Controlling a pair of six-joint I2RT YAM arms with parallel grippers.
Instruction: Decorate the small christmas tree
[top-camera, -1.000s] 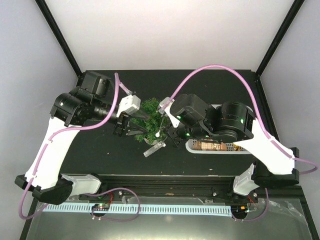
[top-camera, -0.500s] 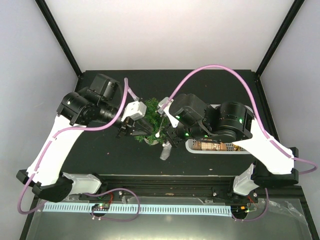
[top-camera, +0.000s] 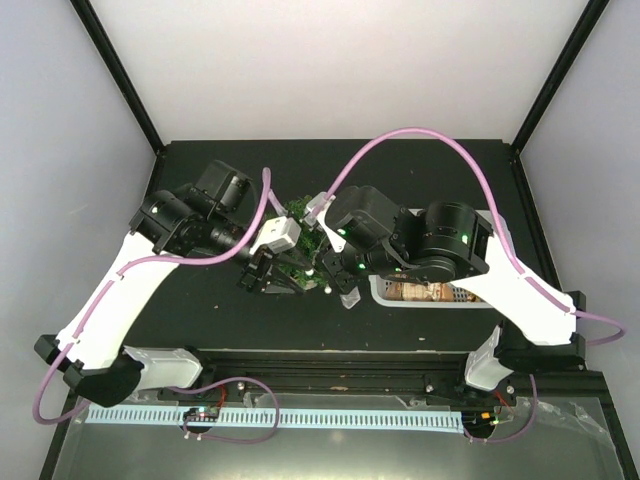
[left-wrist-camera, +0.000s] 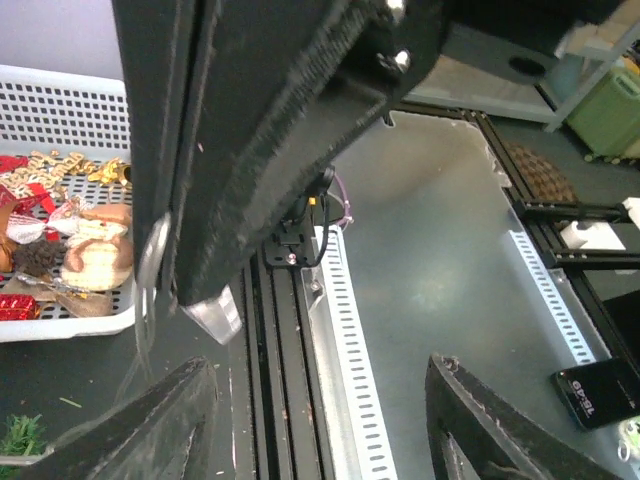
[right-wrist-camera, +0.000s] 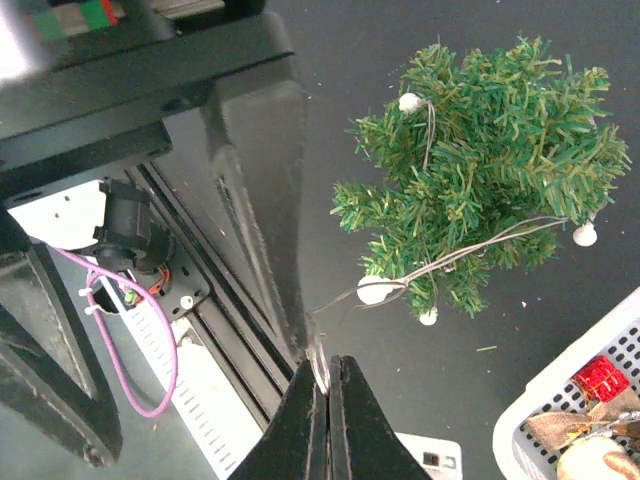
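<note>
The small christmas tree (right-wrist-camera: 490, 170) is a bushy green fir on the dark table, with a thin wire light string (right-wrist-camera: 470, 250) of white bulbs draped over it. In the top view the tree (top-camera: 300, 215) is mostly hidden between the two wrists. My right gripper (right-wrist-camera: 327, 378) is shut on the string's wire just in front of the tree; it also shows in the top view (top-camera: 335, 282). The string's clear battery box (top-camera: 348, 297) hangs below it. My left gripper (left-wrist-camera: 315, 420) is open and empty, left of the tree (top-camera: 268, 280).
A white plastic basket (top-camera: 455, 298) of ornaments stands right of the tree; it also shows in the left wrist view (left-wrist-camera: 60, 100). The table's near edge has a black rail (top-camera: 330, 360) and a white slotted strip (left-wrist-camera: 345, 330). The right arm's fingers (left-wrist-camera: 250, 150) loom close to the left wrist camera.
My left gripper has moved right and nearer, up beside the tree. My right gripper has barely moved, and the battery box has swung a little to the right.
</note>
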